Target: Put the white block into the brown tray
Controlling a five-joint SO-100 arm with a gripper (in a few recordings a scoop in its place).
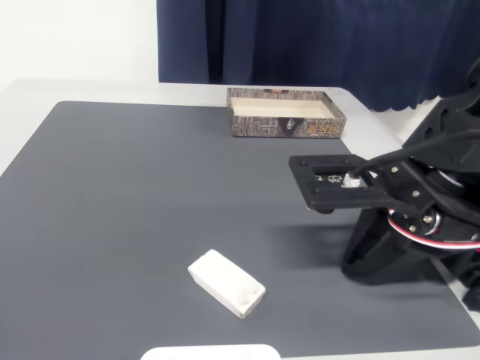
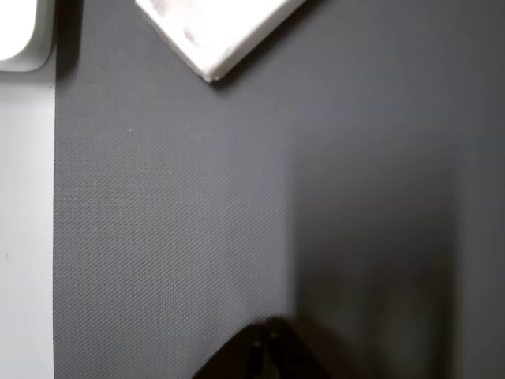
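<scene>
The white block (image 1: pixel 226 283) lies untouched on the dark surface (image 1: pixel 135 187), well apart from the end effector (image 2: pixel 264 351), ahead and left in the wrist view, long axis diagonal. Fingers appear pressed together, empty. The brown tray (image 1: pixel 286 126) waits at the far edge.

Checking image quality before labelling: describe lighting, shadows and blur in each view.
Fixed view: even, soft light, white block sharp, faint arm shadow on the dark mat. Wrist view: block corner bright and washed out, right side of the mat shaded, the hand dark and blurred.
</scene>
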